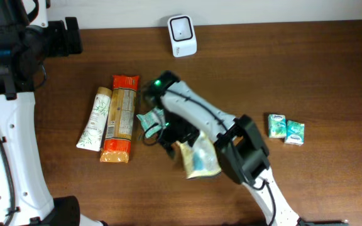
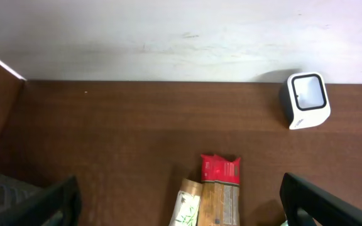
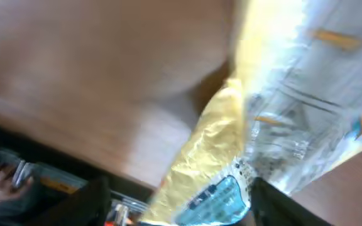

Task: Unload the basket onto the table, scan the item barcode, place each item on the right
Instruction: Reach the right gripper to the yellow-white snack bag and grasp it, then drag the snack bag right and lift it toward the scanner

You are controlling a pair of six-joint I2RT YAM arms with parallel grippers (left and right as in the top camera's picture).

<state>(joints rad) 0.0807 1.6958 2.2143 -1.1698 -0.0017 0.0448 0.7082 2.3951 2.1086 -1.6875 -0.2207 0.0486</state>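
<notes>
Wide apart are standing the jaws of the left gripper (image 2: 180, 182), with nothing between them. It is hovering at the far left corner of the table (image 1: 332, 69). The jaws of the right gripper (image 3: 180, 188) are standing partly apart with the yellow bag (image 3: 212, 144) lying between them. That view is blurred, so I cannot tell if they are really pressing on it.

The table is showing much bare wood: a broad strip along the far edge, the whole right end, and the near left part. Two arms are working here. The right arm (image 1: 200, 116) is reaching from the near edge toward the middle, and it is covering part of the bag, which is sitting just under its wrist, well apart from the scanner (image 1: 182, 34).

One long snack pack (image 1: 121, 119) is lying left of the middle, and one white tube (image 1: 95, 119) is lying just beside it, on its left. One scanner is standing close to the far edge, by the wall. One small teal packet (image 1: 149, 119) is lying between the snack pack and the right arm. Two small green packets (image 1: 285, 129) are lying side by side, touching, toward the right end, with open wood all around them.
</notes>
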